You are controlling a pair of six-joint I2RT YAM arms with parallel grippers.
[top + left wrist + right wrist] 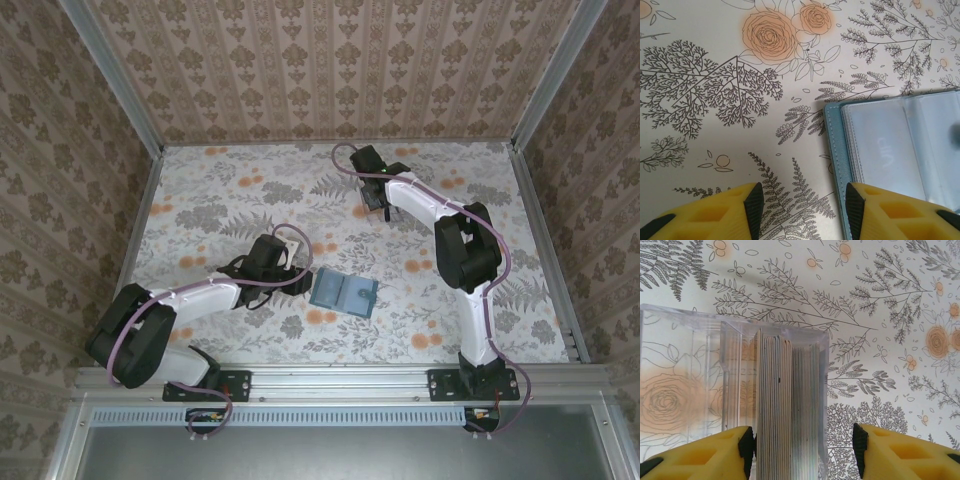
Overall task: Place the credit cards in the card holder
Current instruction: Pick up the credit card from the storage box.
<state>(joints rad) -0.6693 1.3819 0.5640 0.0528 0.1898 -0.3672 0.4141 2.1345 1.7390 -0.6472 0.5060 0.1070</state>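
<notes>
The card holder (343, 291) lies open and flat on the table, teal with clear inner pockets (900, 150). My left gripper (805, 210) hovers at its left edge, open and empty, its right fingertip (856, 205) over the teal border. The credit cards (787, 405) stand on edge as a tight stack inside a clear stand (690, 365). My right gripper (803, 450) straddles that stack from above, open. Its left pad (746, 445) is right against the stack's side. Its right pad (859, 445) is well clear of the stand's wall. In the top view my right gripper (372, 205) covers the stand.
The floral tablecloth (200, 200) covers the table, boxed in by patterned walls with metal rails (545, 250) at the sides. The clear stand has an empty compartment left of the stack. Bare cloth lies between the holder and the stand.
</notes>
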